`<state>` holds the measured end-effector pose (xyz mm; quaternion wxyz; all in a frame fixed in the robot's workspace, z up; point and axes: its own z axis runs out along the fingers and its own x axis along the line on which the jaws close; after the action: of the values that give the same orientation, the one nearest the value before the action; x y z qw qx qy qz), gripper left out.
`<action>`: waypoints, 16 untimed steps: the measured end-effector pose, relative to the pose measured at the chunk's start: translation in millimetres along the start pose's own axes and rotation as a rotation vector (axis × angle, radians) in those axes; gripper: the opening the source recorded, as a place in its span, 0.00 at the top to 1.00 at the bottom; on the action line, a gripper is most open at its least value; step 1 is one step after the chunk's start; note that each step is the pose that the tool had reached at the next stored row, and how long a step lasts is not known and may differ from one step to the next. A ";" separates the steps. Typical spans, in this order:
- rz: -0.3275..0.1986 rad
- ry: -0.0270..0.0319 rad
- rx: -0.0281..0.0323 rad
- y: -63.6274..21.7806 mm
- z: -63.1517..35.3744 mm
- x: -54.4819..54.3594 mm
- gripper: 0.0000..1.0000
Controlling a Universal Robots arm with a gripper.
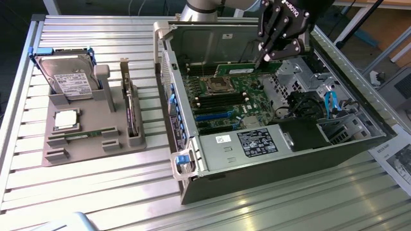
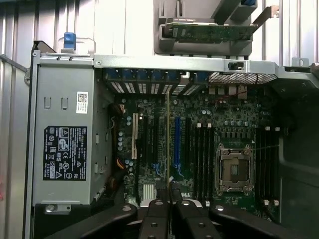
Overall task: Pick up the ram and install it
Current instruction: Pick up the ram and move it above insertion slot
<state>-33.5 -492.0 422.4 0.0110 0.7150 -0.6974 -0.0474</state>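
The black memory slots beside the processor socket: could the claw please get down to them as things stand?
Probably yes: the case lies open, the claw, shut on the ram, hangs over the motherboard, and nothing covers the memory slots.

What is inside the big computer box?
A green motherboard with a processor socket, a power supply and blue cables. The gripper holds the ram inside, hiding the board behind them.

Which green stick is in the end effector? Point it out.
The ram, gripped by the end effector over the open computer; the other green stick lies in the grey tray.
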 end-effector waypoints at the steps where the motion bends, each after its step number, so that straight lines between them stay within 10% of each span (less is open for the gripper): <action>1: 0.000 0.0000 0.0000 0.0 0.0 0.0 0.88; 5: 0.000 0.0000 0.0057 0.7 0.1 -0.1 0.88; 16: -0.003 0.0013 0.0540 10.6 1.0 -0.3 0.88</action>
<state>-44.2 -492.0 422.4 -0.0079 0.7161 -0.6974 -0.0281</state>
